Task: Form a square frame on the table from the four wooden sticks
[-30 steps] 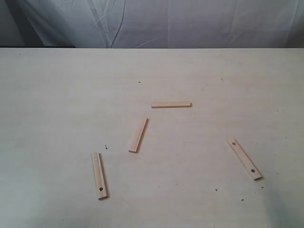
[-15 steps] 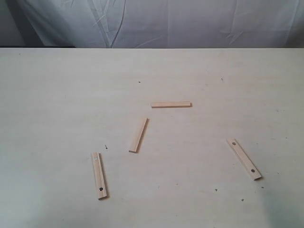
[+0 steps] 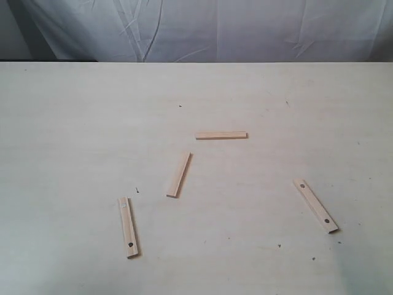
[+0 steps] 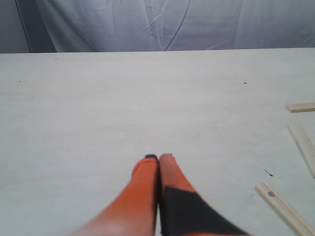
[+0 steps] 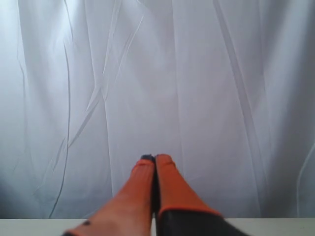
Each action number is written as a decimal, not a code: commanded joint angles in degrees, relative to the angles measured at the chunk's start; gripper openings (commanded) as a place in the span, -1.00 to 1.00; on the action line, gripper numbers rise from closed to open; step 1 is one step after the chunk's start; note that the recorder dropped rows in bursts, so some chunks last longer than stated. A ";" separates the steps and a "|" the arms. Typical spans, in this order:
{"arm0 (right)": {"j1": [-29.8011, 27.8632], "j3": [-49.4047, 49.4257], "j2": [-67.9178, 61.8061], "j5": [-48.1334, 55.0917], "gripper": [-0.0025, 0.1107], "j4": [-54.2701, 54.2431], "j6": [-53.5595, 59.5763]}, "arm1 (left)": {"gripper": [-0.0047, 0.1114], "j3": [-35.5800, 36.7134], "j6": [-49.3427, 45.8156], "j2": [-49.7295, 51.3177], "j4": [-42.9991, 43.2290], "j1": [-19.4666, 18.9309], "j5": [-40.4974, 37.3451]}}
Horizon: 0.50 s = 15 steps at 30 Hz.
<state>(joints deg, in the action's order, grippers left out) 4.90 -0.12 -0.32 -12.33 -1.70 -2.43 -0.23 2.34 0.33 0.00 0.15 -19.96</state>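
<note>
Four pale wooden sticks lie apart on the cream table (image 3: 73, 123), forming no square. One stick (image 3: 221, 135) lies crosswise near the middle. A second stick (image 3: 178, 174) slants just below it. A third stick (image 3: 128, 227) with dark holes lies at the front left, and a fourth stick (image 3: 315, 205) with holes at the front right. Neither gripper shows in the exterior view. My left gripper (image 4: 158, 158) is shut and empty above the table, with three sticks (image 4: 284, 210) off to one side. My right gripper (image 5: 155, 158) is shut and empty, facing the white curtain.
A creased white curtain (image 3: 215, 27) hangs behind the table's far edge. Small dark specks dot the table surface (image 3: 180, 106).
</note>
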 commanded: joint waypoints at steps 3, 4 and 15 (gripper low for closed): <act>-0.28 -3.28 0.32 3.18 -0.97 0.12 2.89 | -0.92 0.23 0.03 -0.33 -0.44 0.40 0.79; -0.28 -5.33 -0.06 6.09 -0.97 0.12 3.98 | -0.92 0.23 0.03 -0.33 -0.44 0.40 0.79; -0.28 -27.61 -20.25 38.80 -0.97 0.12 4.40 | -0.92 0.23 0.03 -0.33 -0.44 0.40 0.79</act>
<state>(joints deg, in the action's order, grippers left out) 4.90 -23.63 -15.30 18.90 -1.70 1.36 -0.23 2.34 0.33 0.00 0.15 -19.96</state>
